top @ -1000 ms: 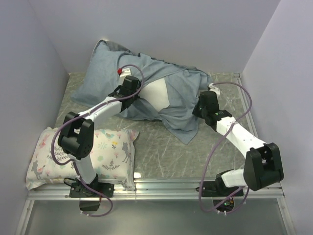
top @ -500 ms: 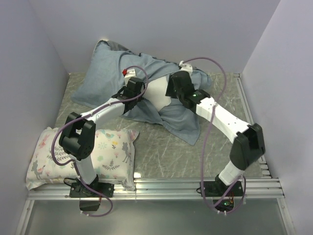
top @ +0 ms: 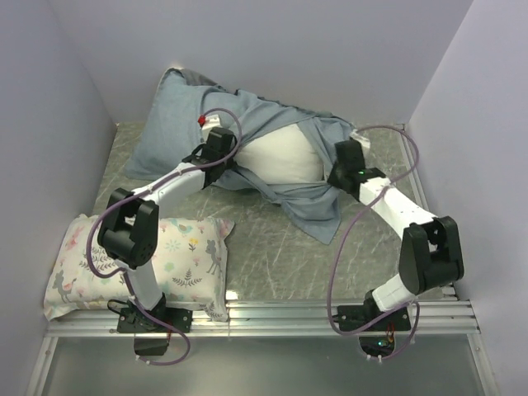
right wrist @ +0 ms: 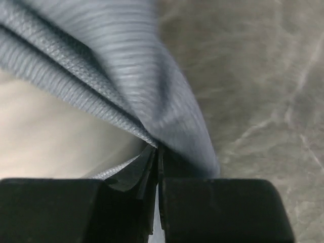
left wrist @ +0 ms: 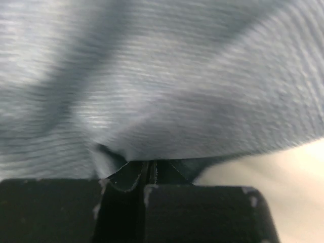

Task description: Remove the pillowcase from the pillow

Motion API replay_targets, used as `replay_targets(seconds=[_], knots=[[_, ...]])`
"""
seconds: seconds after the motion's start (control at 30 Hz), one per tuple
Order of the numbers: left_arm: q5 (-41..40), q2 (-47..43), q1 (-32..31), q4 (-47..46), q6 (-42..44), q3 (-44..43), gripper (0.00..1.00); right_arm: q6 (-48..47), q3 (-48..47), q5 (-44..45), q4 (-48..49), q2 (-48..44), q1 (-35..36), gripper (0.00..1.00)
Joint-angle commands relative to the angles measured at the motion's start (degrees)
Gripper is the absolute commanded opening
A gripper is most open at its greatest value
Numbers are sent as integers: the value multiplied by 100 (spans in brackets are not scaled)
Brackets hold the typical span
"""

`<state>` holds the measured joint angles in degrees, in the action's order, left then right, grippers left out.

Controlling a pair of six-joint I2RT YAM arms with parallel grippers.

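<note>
The top camera is fixed high at the near edge, looking down and forward over the whole worktop (top: 272,247). Each wrist camera looks along its own fingers, left hand (left wrist: 148,169) and right hand (right wrist: 157,152), very close to the pillowcase (top: 181,124), which all three views share.

Plain pale lavender walls (top: 272,49) enclose three sides of a grey-green marbled counter (top: 272,247). A slotted metal rail (top: 280,318) runs along its near edge; below it, possibly a glossy grey panel (top: 247,367).

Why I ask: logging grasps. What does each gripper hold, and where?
Both pinch the pillowcase at its opening: left gripper the left edge, right gripper the right.
</note>
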<state>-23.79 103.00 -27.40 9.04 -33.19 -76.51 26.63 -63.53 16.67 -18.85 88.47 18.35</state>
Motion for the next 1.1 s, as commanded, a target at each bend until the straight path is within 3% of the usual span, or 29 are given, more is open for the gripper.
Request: replay_targets(seconds=[0.0,0.1,0.17,0.27,0.37,0.47,0.5,0.57,0.6,0.7,0.9,1.07], knots=[[-99,-227,480,160,-214,127,0,271,594,-338,327,-111,-621,6],[206,-307,674,3,-328,242,0,561,1044,-1120,846,257,-851,2],[444,-263,640,-77,-198,207,1,685,1062,-1454,1040,469,-597,1],[516,-149,341,-95,48,49,1,834,930,-1298,1234,855,-149,1],[551,-78,60,27,286,-214,0,992,1000,-1649,1645,1120,-130,0],[244,-105,-204,247,523,-469,12,1054,1141,-1833,1875,1077,-130,0],[156,-140,-326,282,568,-522,23,1063,1158,-1842,1876,1024,-130,0],[-63,-184,-424,448,664,-707,37,1063,1176,-1895,1876,980,-121,0],[-99,-227,-511,476,699,-760,51,1063,1185,-1904,1868,953,-121,0],[-310,-307,-652,678,787,-988,67,1072,1237,-1913,1876,866,-130,0],[-503,-579,-1021,959,998,-1357,79,1063,1237,-1939,1876,778,-130,0],[-461,-851,-1294,1074,1025,-1533,83,1063,1237,-1948,1868,742,-121,0]])
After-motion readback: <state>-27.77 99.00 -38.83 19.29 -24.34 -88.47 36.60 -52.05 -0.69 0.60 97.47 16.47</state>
